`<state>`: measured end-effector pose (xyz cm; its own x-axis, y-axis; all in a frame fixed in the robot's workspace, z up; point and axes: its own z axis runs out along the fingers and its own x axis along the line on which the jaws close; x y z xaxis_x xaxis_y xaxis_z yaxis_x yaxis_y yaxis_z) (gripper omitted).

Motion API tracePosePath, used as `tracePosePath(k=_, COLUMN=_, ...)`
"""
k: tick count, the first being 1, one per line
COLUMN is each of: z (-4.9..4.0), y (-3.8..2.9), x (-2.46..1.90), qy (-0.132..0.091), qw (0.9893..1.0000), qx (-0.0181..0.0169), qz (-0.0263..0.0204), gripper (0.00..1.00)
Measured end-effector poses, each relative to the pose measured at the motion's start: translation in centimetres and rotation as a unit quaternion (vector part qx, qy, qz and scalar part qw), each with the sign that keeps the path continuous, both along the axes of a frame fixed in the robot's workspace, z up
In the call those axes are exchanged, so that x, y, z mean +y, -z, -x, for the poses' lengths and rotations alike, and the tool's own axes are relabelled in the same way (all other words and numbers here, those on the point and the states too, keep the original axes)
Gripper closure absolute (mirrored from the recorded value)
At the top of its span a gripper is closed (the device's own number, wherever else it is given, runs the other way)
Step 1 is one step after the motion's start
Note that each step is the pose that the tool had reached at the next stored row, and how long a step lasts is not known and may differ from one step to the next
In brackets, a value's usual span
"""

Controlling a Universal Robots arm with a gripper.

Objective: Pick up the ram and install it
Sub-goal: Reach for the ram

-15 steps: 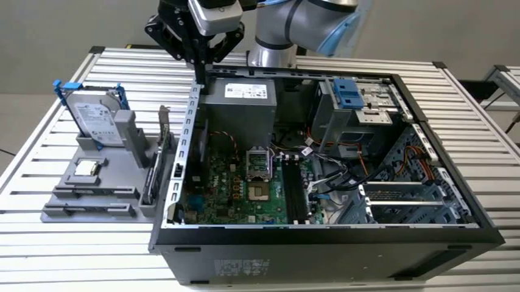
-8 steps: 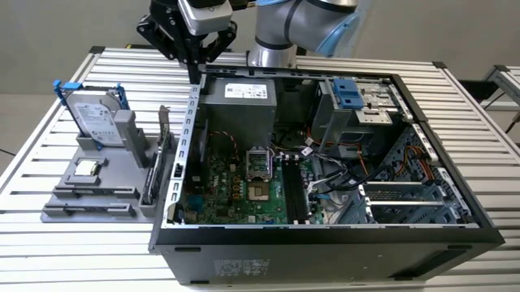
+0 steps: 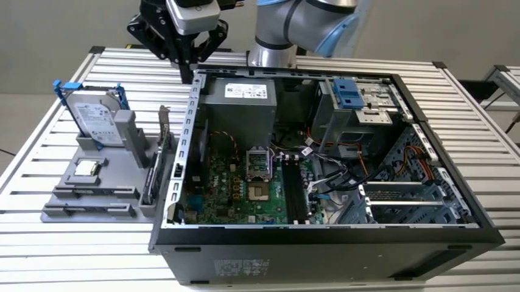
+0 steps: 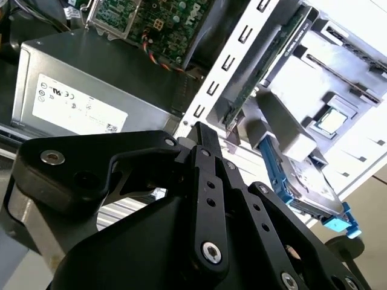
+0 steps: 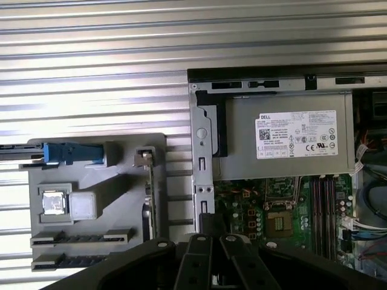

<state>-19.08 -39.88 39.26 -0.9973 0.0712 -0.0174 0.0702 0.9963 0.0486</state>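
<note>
My black gripper [image 3: 187, 72] hangs shut, with nothing between its fingers, above the back corner of the open computer case [image 3: 175, 182] at the exterior view's left. It is seen from close up in both wrist views [image 4: 202, 132] [image 5: 211, 237]. Two long, narrow dark strips [image 3: 101, 192] [image 3: 87, 210] lie edge-up in slots of the grey holder [image 3: 77, 182], well away from the gripper. The ram looks to be one of them [image 5: 81, 237]; I cannot tell which. The motherboard's long black memory slots [image 3: 293, 194] [image 5: 320, 205] lie inside the case.
On the holder stand a silver hard drive in a blue frame [image 3: 96, 121], an upright expansion card [image 3: 165, 152] and a small square chip [image 3: 87, 170]. Inside the case are the grey power supply [image 3: 240, 103], cables and drive cages. The arm's base [image 3: 272, 52] stands behind the case.
</note>
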Motion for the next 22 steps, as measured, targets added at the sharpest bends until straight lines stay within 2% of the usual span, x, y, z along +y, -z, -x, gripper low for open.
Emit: tracePosePath(k=22, z=3.13, y=0.01, x=0.0, qy=0.0, qw=1.0, qx=0.0017, qz=0.0, gripper=1.0)
